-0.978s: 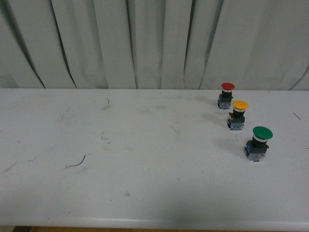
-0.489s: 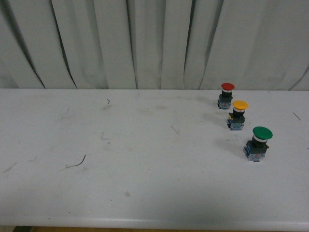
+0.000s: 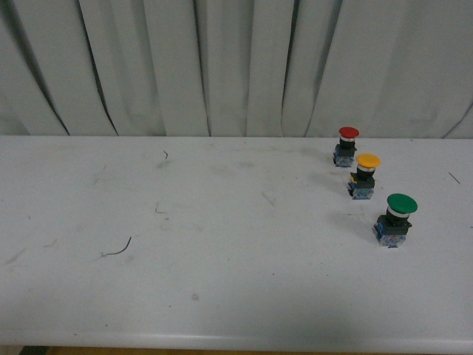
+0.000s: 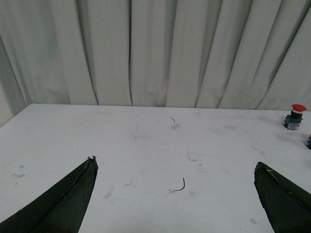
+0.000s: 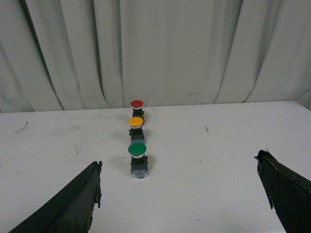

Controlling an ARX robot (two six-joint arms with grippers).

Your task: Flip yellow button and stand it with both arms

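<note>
Left wrist view shows the left end effector (image 4: 177, 201) wide open, holding nothing, above the white desk (image 4: 146, 145). The right end effector (image 5: 180, 194) is wide open too, with nothing in it. The yellow button (image 3: 363, 176) stands upright on the desk, cap on top, between the red button (image 3: 346, 146) and the green button (image 3: 395, 219), touching neither.
</note>
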